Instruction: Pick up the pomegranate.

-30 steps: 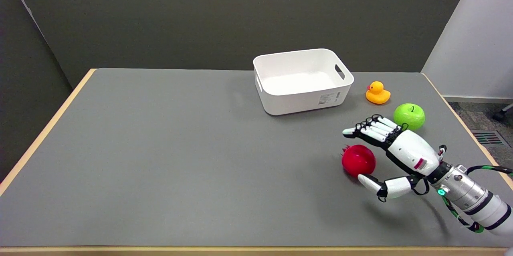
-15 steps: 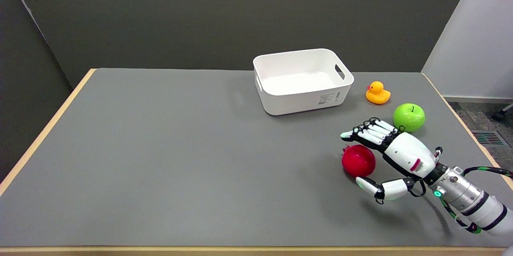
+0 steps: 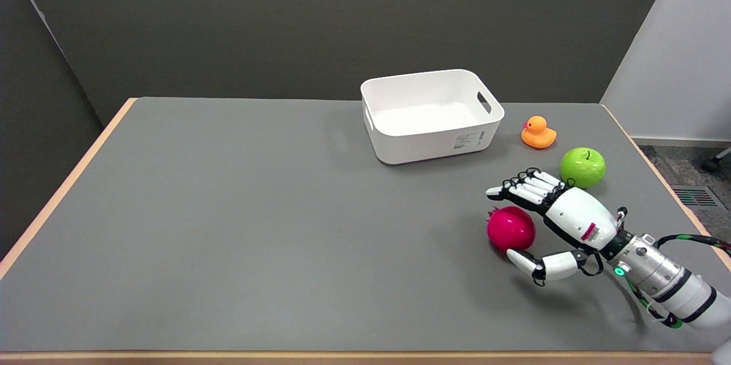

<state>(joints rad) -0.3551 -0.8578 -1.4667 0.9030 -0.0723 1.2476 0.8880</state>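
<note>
Fingers (image 3: 525, 192) of the right hand (image 3: 562, 216), spread and unclenched, bracket the pomegranate (image 3: 510, 228), which may roll across the bench (image 3: 257, 228) if nudged unevenly.

I count one pomegranate (image 3: 510, 228), one green apple (image 3: 582, 167), one yellow toy duck (image 3: 537, 132) and one white bin (image 3: 431, 115) on my one grey table (image 3: 240, 228). That makes two fruits, one toy and one container. One hand (image 3: 562, 219) shows in my view.
</note>
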